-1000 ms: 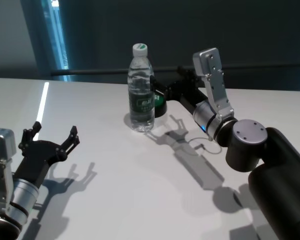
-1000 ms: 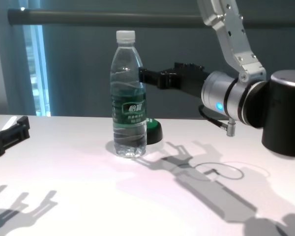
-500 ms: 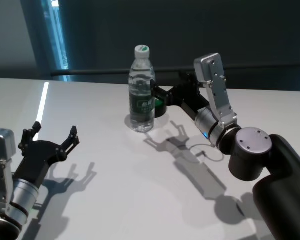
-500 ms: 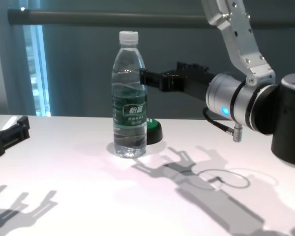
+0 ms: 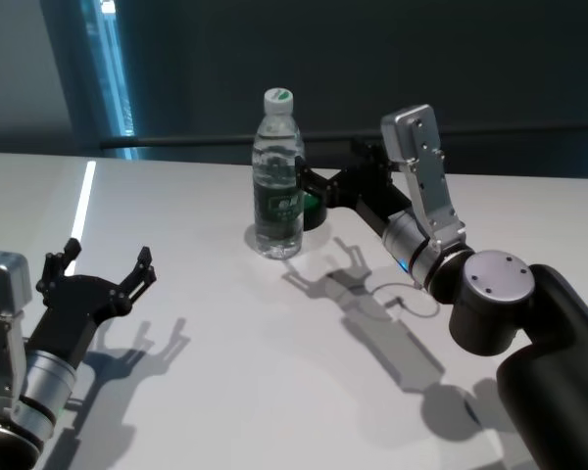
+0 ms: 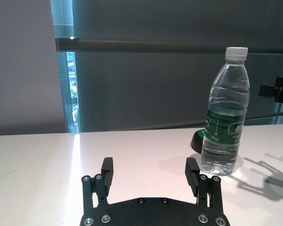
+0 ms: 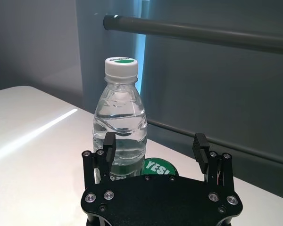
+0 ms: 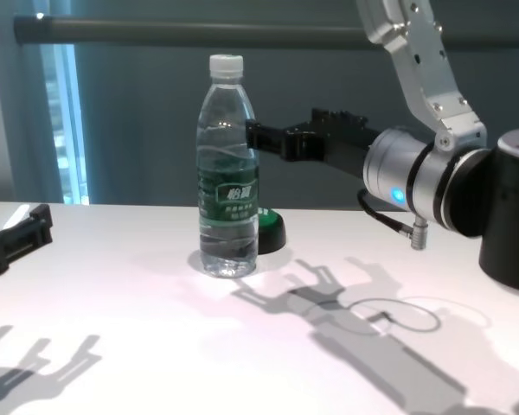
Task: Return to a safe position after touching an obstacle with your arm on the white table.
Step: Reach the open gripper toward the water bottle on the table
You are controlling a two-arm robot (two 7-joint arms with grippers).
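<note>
On the near left of the broad, glossy white table (image 5: 225, 333), the black left gripper (image 5: 96, 270) hovers low with its fingers spread wide and nothing between them, open tabletop all around it; the chest view catches only one of its fingers at the picture's edge. Toward the far middle stands the tall clear plastic water bottle with a white screw cap and dark green label band (image 5: 277, 176), upright, well back from the near edge and well apart from the left gripper. Just behind its base to the right sits a small dark green dome-shaped object (image 8: 271, 232), half hidden by the bottle; only the right wrist view shows lettering on its top. The black right gripper (image 5: 321, 185) reaches in above the table at the height of the bottle's clear upper part, fingers parted and empty. One fingertip lies very close to the bottle's side, possibly touching, though no view settles it.
</note>
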